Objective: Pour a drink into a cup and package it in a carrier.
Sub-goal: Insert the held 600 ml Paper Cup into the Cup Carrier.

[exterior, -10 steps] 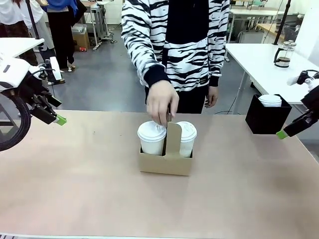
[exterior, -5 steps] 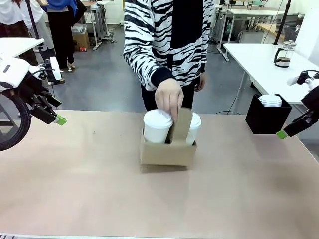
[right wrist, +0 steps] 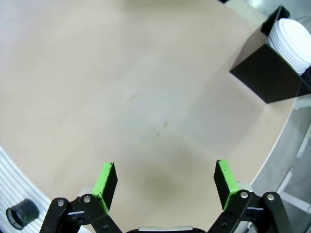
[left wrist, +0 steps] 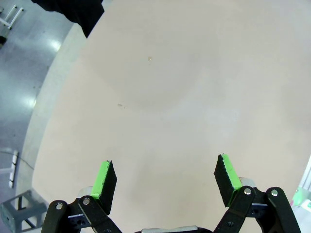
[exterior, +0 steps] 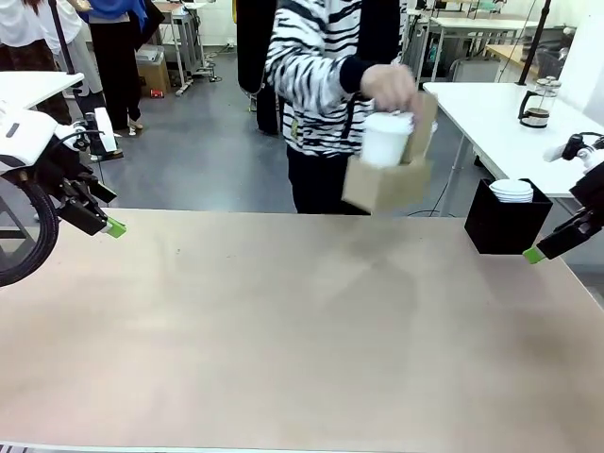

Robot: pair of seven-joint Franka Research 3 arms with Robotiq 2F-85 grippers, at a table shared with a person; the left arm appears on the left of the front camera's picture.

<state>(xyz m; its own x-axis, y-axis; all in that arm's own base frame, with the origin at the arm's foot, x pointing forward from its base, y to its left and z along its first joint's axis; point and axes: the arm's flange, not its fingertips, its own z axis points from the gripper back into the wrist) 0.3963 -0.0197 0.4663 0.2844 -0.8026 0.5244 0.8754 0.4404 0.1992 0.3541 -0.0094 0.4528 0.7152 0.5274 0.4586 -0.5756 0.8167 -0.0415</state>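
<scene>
One carrier (exterior: 388, 181) with one visible cup (exterior: 384, 139), hand-held (exterior: 390, 87), between both grippers (left wrist: 165, 182) (right wrist: 165, 180); jaws open, empty.

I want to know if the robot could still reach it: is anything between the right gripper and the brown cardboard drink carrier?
No object blocks it. The brown cardboard drink carrier hangs in the person's hand, lifted off the table beyond the far edge. The open right gripper hovers near the black square box.

Left pincer (left wrist: 165, 182) and right pincer (right wrist: 165, 182) gape empty.
</scene>
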